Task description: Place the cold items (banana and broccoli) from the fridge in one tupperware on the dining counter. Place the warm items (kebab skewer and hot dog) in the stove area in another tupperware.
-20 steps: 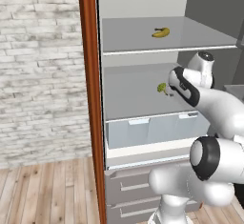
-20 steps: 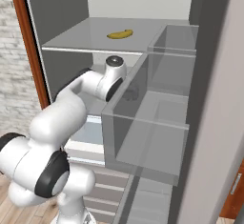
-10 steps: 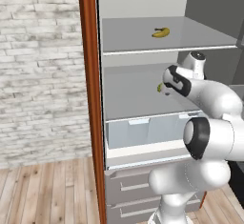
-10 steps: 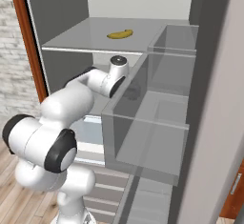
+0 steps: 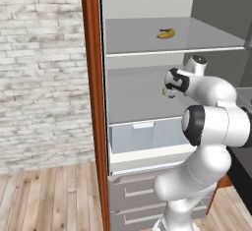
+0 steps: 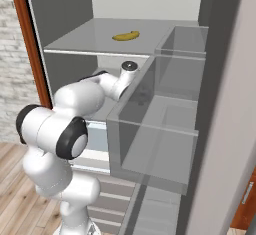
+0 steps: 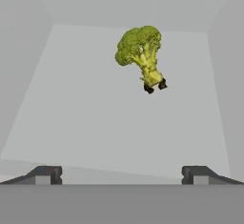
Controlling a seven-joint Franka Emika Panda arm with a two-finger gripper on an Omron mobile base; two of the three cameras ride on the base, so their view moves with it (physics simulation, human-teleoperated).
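The end effector (image 7: 122,174) is spread wide, with nothing between its two dark tips, which stand far apart at the bottom of the hand view. It points into the fridge (image 5: 147,58) at the level of the middle shelf (image 7: 95,113). The broccoli (image 7: 141,54) lies on that shelf ahead of it, well apart from the tips and a little right of centre, its green head toward the back wall and its pale stalk toward the camera. In the left base view the arm reaches into the same compartment, and a small bit of the floret shows just beside the wrist. The banana (image 5: 166,33) lies on the shelf above, toward the back. Below the middle shelf is a pale drawer (image 5: 142,136).
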